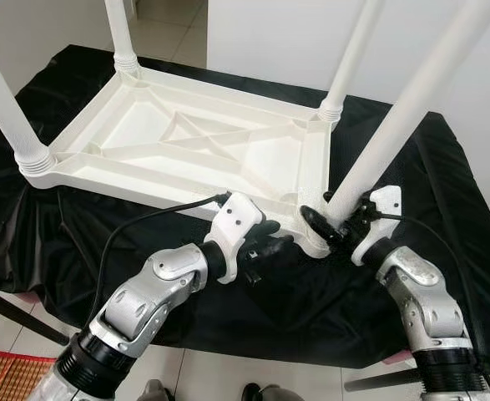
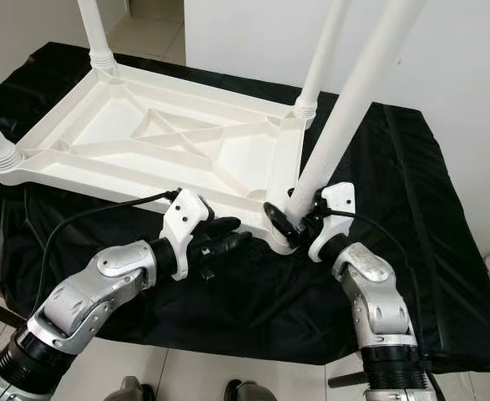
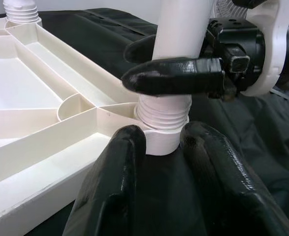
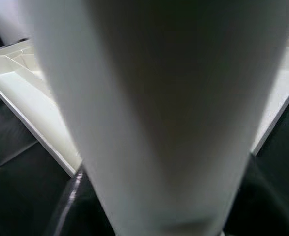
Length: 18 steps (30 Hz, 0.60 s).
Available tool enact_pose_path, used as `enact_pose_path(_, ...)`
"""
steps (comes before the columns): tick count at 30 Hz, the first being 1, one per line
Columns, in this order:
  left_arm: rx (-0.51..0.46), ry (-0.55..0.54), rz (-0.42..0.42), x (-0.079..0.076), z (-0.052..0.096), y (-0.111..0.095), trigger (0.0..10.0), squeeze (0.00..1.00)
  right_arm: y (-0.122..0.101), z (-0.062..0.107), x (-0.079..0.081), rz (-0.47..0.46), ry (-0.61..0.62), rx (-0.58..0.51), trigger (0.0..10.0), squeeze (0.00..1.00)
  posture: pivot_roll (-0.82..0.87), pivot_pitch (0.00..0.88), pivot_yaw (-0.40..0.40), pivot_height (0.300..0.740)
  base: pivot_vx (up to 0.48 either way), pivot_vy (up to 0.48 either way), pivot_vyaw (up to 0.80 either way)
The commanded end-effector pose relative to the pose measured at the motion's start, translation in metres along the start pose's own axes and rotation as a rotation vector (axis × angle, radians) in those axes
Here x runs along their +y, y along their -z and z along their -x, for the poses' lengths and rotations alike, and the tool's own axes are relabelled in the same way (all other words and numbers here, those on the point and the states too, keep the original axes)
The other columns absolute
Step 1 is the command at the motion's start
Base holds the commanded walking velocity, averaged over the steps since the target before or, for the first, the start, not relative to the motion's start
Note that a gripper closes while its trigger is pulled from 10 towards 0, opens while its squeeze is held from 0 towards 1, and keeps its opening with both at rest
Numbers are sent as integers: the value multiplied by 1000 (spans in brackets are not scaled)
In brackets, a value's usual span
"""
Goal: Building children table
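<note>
At the tabletop's (image 1: 445, 276) far edge, the upturned white children's table (image 1: 194, 142) lies on black cloth. Our right end effector (image 1: 335, 219) clamps the near-right leg (image 1: 395, 125) above its threaded socket; our left end effector (image 1: 280, 243), fingers spread, brackets that socket corner.

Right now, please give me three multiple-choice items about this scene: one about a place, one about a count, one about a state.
1. Where does the upside-down white table top lie?
A. on a black cloth
B. on a red mat
C. on bare floor

2. How many white legs stand in its corners?
A. two
B. three
C. four

3. What is the right gripper doing?
A. hanging idle
B. gripping the near right leg
C. holding a cable

Answers: 1 A, the black cloth spreads under it; 2 C, one leg rises at each corner; 3 B, its fingers clasp the leg just above the threaded base.
</note>
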<state>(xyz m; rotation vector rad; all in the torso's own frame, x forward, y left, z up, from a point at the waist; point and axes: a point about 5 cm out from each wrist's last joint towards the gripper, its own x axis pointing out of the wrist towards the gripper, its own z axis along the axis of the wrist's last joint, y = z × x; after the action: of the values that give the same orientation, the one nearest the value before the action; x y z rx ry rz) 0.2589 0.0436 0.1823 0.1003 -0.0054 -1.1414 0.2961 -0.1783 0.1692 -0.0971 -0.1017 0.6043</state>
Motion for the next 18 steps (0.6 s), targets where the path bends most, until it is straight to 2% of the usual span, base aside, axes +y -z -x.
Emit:
enact_pose_path(1,5,109,3,-8,-1,1,10000,0,16,4,5,-35,-62,70,0,0,53,133,-72,740,0,0,0)
enact_pose_path(9,4,106,5,-8,-1,1,10000,0,19,8,5,-49,-50,69,0,0,52,136,-74,740,0,0,0)
enact_pose_path(10,3,106,7,-8,-1,1,10000,0,18,7,6,-62,-28,62,10000,0,52,136,-74,740,0,0,0)
enact_pose_path(15,3,105,7,-8,-1,1,10000,0,15,5,5,-81,58,28,10000,0,52,136,-74,740,0,0,0)
enact_pose_path(18,3,105,7,-8,-1,1,10000,0,14,4,4,-59,121,27,10000,0,52,136,-74,740,0,0,0)
